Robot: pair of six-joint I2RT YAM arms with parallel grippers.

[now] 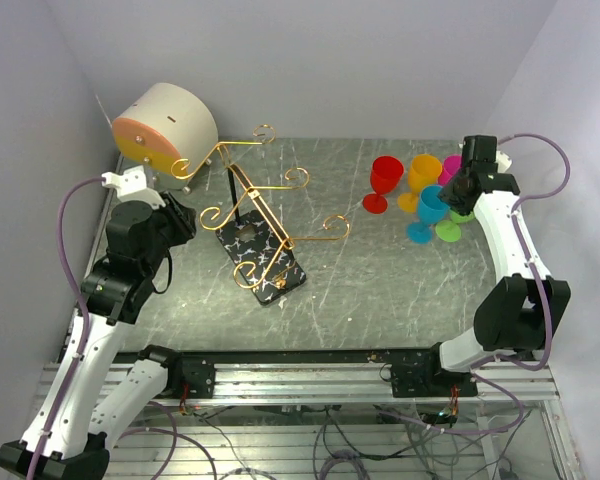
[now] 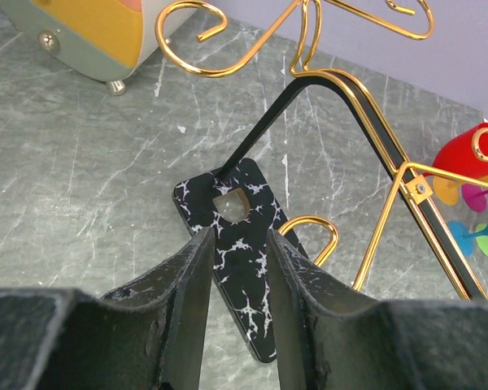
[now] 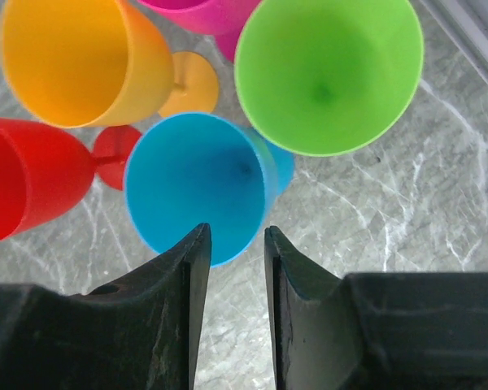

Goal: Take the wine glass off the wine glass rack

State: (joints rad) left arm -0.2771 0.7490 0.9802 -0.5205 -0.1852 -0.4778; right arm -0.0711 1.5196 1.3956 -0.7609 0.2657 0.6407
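Note:
The wine glass rack (image 1: 250, 200) stands mid-table, its gold scroll arms bare, on a black white-veined base (image 2: 240, 268). Several coloured wine glasses stand upright on the table at the right. My right gripper (image 3: 235, 229) hovers over the blue wine glass (image 3: 197, 179), jaws open, with the near rim just past the fingertips and nothing gripped. In the top view that gripper (image 1: 458, 190) sits above the blue glass (image 1: 430, 205). My left gripper (image 2: 237, 233) is open and empty, left of the rack base (image 1: 262, 260), pointing at it.
Red (image 3: 24, 179), orange (image 3: 77, 57), green (image 3: 325, 73) and magenta (image 3: 203, 12) glasses crowd round the blue one. A round beige drum with an orange face (image 1: 165, 125) stands at the back left, close to the rack's arms. Walls close in on the left, back and right.

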